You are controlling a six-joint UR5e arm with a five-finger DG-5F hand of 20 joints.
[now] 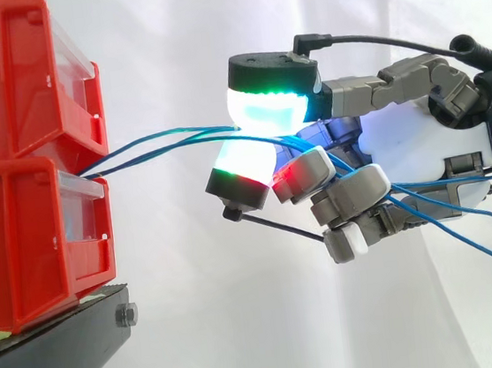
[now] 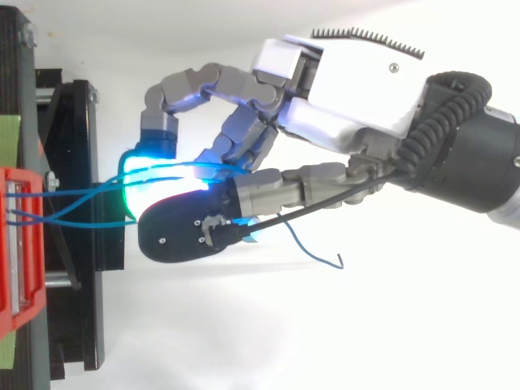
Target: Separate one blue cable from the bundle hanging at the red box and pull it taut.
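Well, upper red bin: far left in the side view, stacked squarely on a second bin, its front lip jutting out to the right.
Lower red bin: directly underneath, resting on the stand, with a clear strip across its front.
Black stand: carries both bins; a bolt head shows on its front edge.
Blue cables: several thin strands come out at the seam between the two bins and rise in a soft arc to the right, as far as the fingers. From above, the strands cross one another before they gather at the glowing pads. They curve gently rather than running dead straight.
Fingers: two pads are clamped on the cables, one pressing down from above with a green and cyan glow, the other pushing up from below in white and cyan with a red edge. How many strands sit between them I cannot tell. The other fingers are curled in lower down, one tip red, one white.
Hand: in mid-air well to the right of the bins and clear of them, its white palm level with the seam the cables come from.
Trailing ends: right of the fingers the strands pass under the palm and spill out loose, drooping towards the right edge.
White curtain: hangs behind everything.
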